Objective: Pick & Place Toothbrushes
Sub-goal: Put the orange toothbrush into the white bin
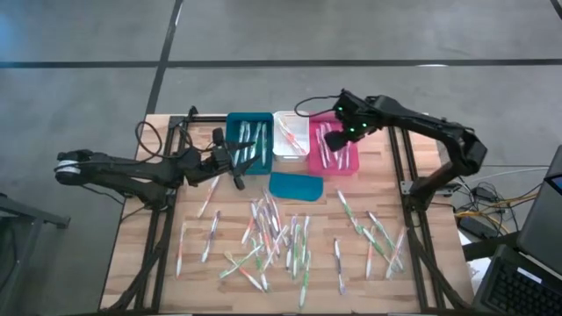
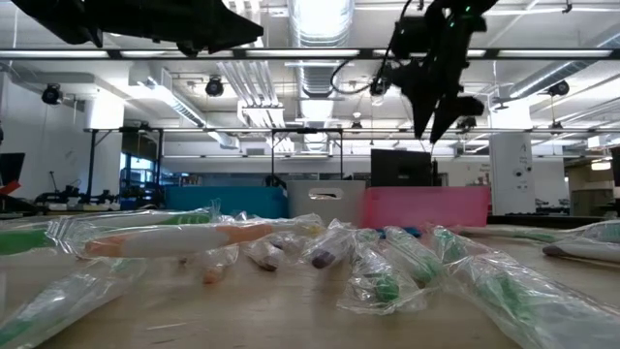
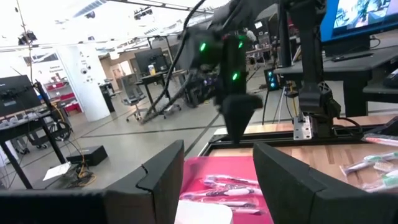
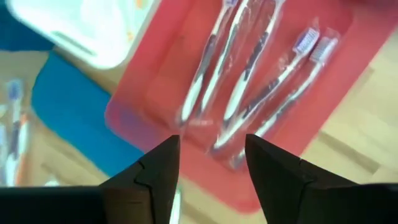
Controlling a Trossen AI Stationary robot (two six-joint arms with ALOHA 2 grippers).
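Many plastic-wrapped toothbrushes (image 1: 272,237) lie scattered on the wooden table. More lie in three bins along the far edge: teal (image 1: 249,140), white (image 1: 290,133) and pink (image 1: 334,151). My right gripper (image 1: 334,139) hangs open and empty above the pink bin, fingers pointing steeply down. In the right wrist view its fingers (image 4: 211,155) frame several wrapped toothbrushes (image 4: 249,81) on the pink bin's floor. My left gripper (image 1: 235,168) hovers level and open by the teal bin's near side, holding nothing. Its own view looks between its fingers (image 3: 217,168) toward the pink bin (image 3: 230,186).
A flat teal lid-like piece (image 1: 296,186) lies on the table just in front of the white and pink bins. Black frame rails run along the table's left and right sides. In the low view, wrapped toothbrushes (image 2: 387,262) fill the foreground before the bins.
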